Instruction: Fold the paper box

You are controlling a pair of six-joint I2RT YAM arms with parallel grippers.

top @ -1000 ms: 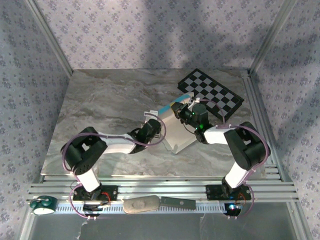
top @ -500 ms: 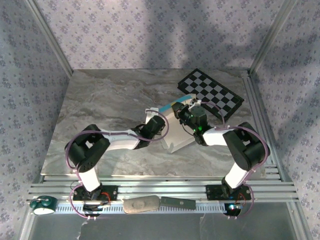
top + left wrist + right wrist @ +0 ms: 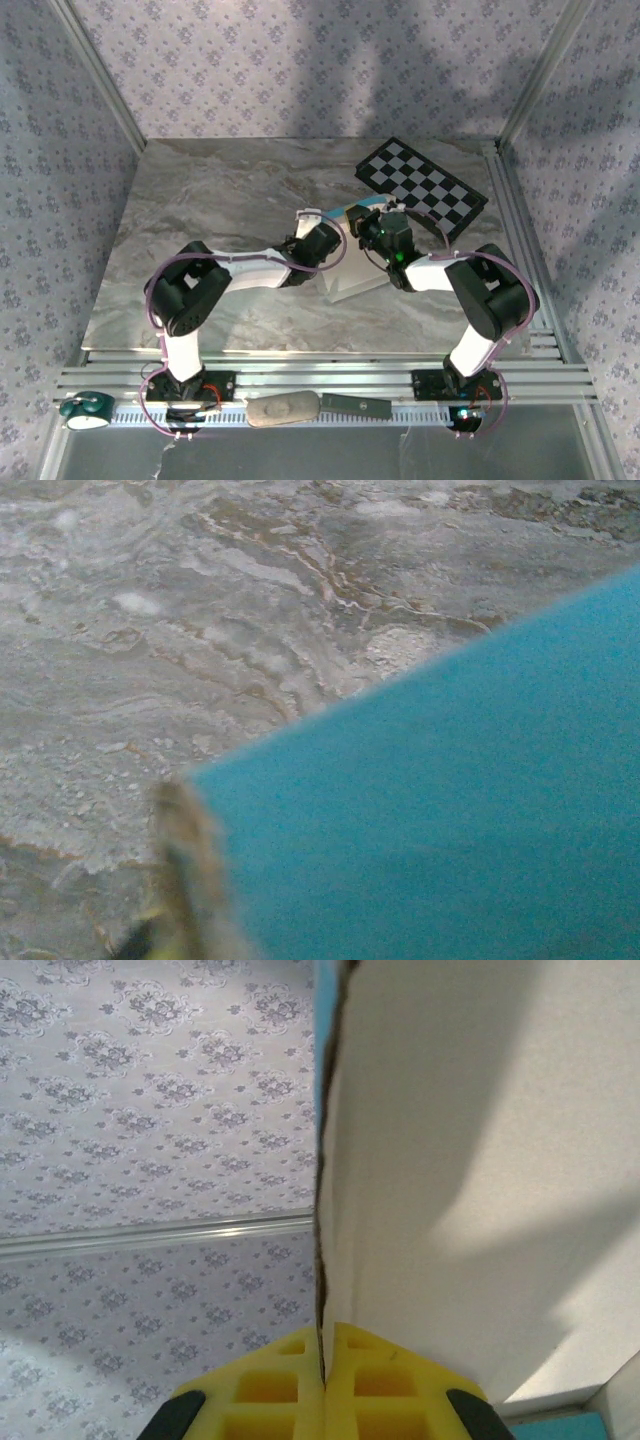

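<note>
The paper box (image 3: 352, 278) stands half raised at the table's middle right, its white side toward the near edge and a strip of turquoise at its far end. My right gripper (image 3: 368, 228) is at that far end. In the right wrist view its yellow fingertips (image 3: 322, 1335) are shut on the card's edge, with the white face (image 3: 470, 1140) rising to the right. My left gripper (image 3: 328, 238) is against the box's left side. In the left wrist view a turquoise panel (image 3: 450, 810) lies close to the lens, with one blurred finger (image 3: 185, 870) at its left edge; the other is hidden.
A black-and-white checkerboard (image 3: 422, 187) lies at the far right of the marble table (image 3: 220, 200), just behind the box. Metal frame posts and patterned walls close in the sides. A teal object (image 3: 85, 408) and a grey one (image 3: 283, 408) rest on the near rails.
My left arm has stretched right and farther away, bringing its gripper up against the box. The white panel shows smaller and steeper. The right gripper has kept its grip and barely moved.
</note>
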